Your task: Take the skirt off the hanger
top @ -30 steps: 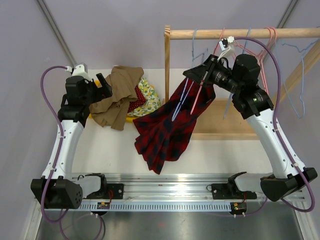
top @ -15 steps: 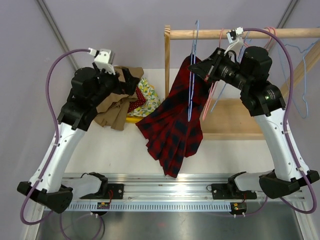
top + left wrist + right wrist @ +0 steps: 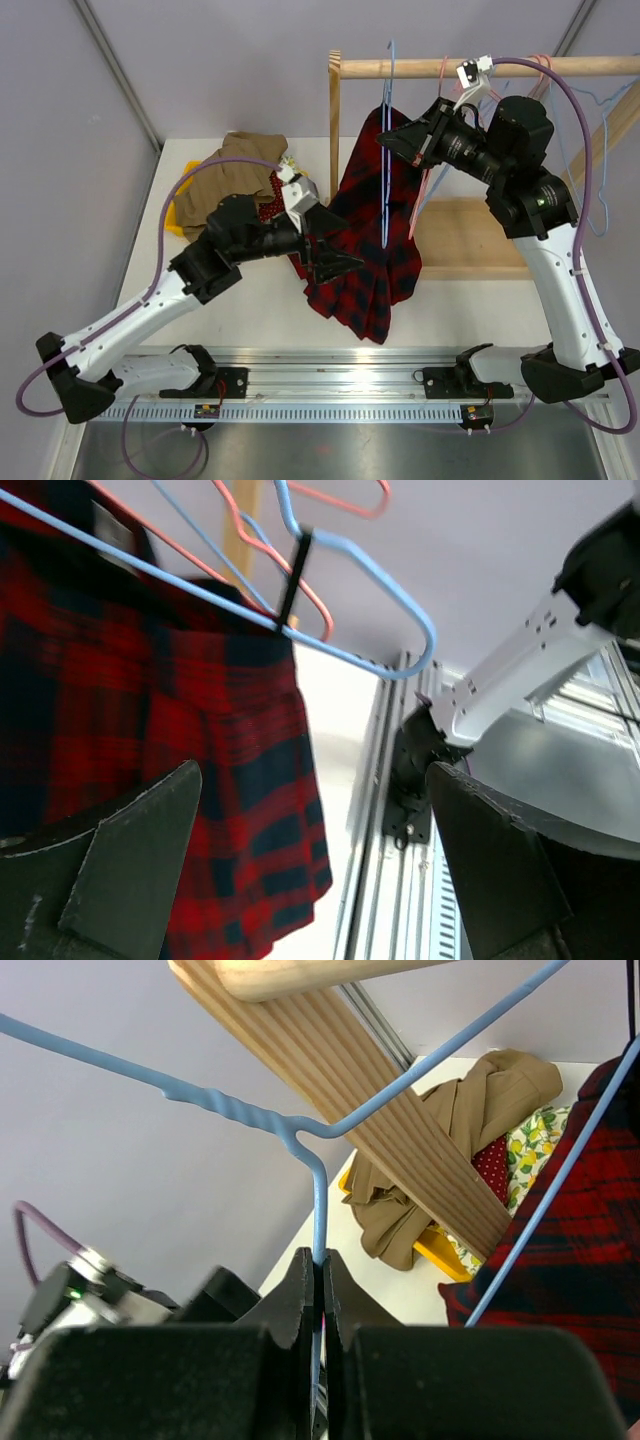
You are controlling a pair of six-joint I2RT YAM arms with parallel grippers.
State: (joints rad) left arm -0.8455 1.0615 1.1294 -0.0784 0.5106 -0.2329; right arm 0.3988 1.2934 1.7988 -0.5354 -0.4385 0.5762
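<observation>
Skirt (image 3: 365, 262) draped on hanger (image 3: 318, 1195), wire shoulder pinched tight in right gripper (image 3: 320, 1272); left gripper (image 3: 335, 240) spread wide beside the plaid.

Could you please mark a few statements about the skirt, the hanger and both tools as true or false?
1. The right tool is shut on the hanger. True.
2. The left tool grips the skirt. False: its jaws stand wide open beside the cloth.
3. The skirt is off the hanger. False: it hangs on the blue wire.
4. A tan garment lies heaped left of the skirt. True.
</observation>
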